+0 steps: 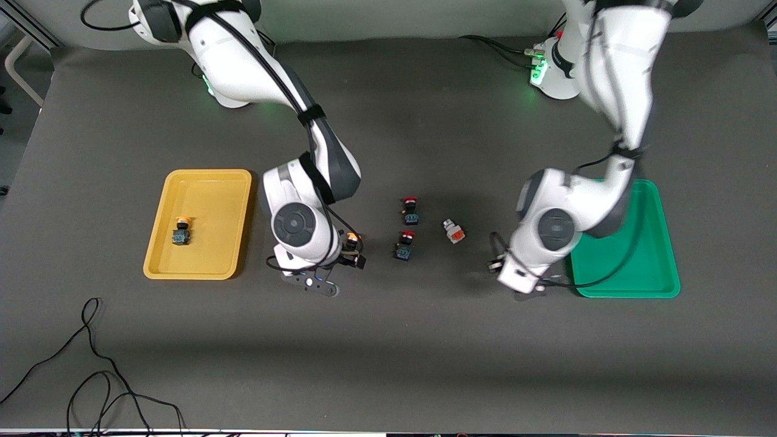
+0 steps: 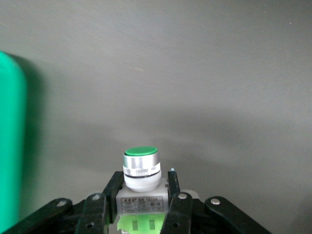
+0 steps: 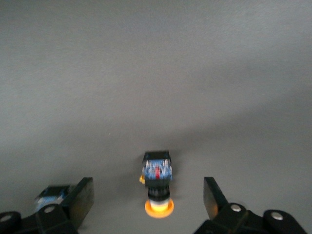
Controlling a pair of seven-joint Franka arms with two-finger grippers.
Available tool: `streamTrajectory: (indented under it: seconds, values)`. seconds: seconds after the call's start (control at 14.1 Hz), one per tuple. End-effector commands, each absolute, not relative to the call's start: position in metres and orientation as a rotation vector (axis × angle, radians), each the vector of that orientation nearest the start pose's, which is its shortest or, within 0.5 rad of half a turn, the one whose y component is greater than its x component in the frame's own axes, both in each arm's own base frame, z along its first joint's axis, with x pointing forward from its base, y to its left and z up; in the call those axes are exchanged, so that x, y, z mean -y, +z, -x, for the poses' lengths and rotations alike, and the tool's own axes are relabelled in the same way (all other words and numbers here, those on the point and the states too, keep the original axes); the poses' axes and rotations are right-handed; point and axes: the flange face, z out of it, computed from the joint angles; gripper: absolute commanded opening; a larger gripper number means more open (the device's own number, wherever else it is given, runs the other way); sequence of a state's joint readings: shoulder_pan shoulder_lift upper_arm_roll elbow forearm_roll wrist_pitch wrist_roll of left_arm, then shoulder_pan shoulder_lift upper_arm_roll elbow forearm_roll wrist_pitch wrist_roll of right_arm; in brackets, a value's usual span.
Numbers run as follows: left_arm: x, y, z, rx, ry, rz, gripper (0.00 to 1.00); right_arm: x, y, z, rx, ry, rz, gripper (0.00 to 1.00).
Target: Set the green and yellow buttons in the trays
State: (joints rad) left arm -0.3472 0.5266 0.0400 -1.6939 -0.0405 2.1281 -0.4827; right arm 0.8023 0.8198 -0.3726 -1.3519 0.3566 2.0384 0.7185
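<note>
My left gripper (image 2: 141, 197) is shut on the white-grey body of a green button (image 2: 141, 163) with a round green cap and holds it above the dark mat, beside the green tray (image 2: 9, 146). In the front view this gripper (image 1: 523, 290) is next to the green tray (image 1: 658, 285), and the button is hidden there. My right gripper (image 3: 147, 202) is open, its fingers on either side of a yellow button (image 3: 158, 187) lying on the mat. The front view shows that gripper (image 1: 352, 252) and the button (image 1: 352, 238). Another yellow button (image 1: 181, 230) lies in the yellow tray (image 1: 209, 182).
Two red-capped black-blue switches (image 1: 410, 209) (image 1: 405, 244) stand mid-table, with a small white-grey part with an orange face (image 1: 454, 231) beside them. A blue-bodied switch (image 3: 51, 195) shows partly beside one right finger. Loose black cables (image 1: 91, 376) lie near the front camera's edge of the table.
</note>
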Motion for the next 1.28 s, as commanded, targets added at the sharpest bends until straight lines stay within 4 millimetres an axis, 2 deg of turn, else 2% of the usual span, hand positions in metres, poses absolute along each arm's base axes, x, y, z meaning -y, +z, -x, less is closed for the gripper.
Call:
streamTrajectory:
  seconds: [0.0, 0.07, 0.21, 0.35, 0.43, 0.5, 0.57, 0.64, 0.78, 0.85, 0.99, 1.06, 1.21]
  values:
    - [0.130, 0.332, -0.628, -0.022, 0.222, 3.120, 0.00, -0.383, 0.204, -0.612, -0.667, 0.094, 3.048, 1.00]
    - [0.105, 0.337, -0.627, -0.095, 0.238, 3.124, 0.00, -0.388, 0.192, -0.604, -0.654, 0.077, 3.054, 1.00]
    - [0.054, 0.334, -0.617, -0.101, 0.265, 3.133, 0.00, -0.386, 0.183, -0.602, -0.660, 0.071, 3.058, 1.00]
    - [0.034, 0.323, -0.599, -0.179, 0.253, 3.139, 0.00, -0.382, 0.176, -0.598, -0.668, 0.089, 3.068, 1.00]
    - [0.015, 0.309, -0.586, -0.199, 0.234, 3.139, 0.00, -0.382, 0.177, -0.598, -0.670, 0.094, 3.068, 0.96]
    - [0.002, 0.293, -0.574, -0.240, 0.191, 3.131, 0.00, -0.382, 0.180, -0.598, -0.670, 0.097, 3.067, 0.85]
    - [-0.014, 0.275, -0.563, -0.259, 0.135, 3.132, 0.00, -0.383, 0.183, -0.598, -0.666, 0.097, 3.065, 0.63]
    - [-0.029, 0.257, -0.552, -0.281, 0.087, 3.130, 0.00, -0.383, 0.185, -0.598, -0.663, 0.097, 3.064, 0.47]
    - [-0.057, 0.223, -0.535, -0.299, -0.019, 3.117, 0.00, -0.383, 0.186, -0.595, -0.662, 0.127, 3.072, 0.33]
    - [-0.068, 0.218, -0.533, -0.311, -0.023, 3.115, 0.00, -0.383, 0.190, -0.595, -0.657, 0.137, 3.072, 0.29]
    - [-0.078, 0.217, -0.532, -0.332, -0.020, 3.112, 0.00, -0.385, 0.206, -0.595, -0.642, 0.154, 3.065, 0.29]
    - [-0.091, 0.214, -0.529, -0.311, -0.011, 3.115, 0.00, -0.385, 0.214, -0.593, -0.638, 0.180, 3.067, 0.29]
    - [-0.117, 0.207, -0.523, -0.369, -0.003, 3.111, 0.00, -0.385, 0.246, -0.592, -0.621, 0.223, 3.057, 0.28]
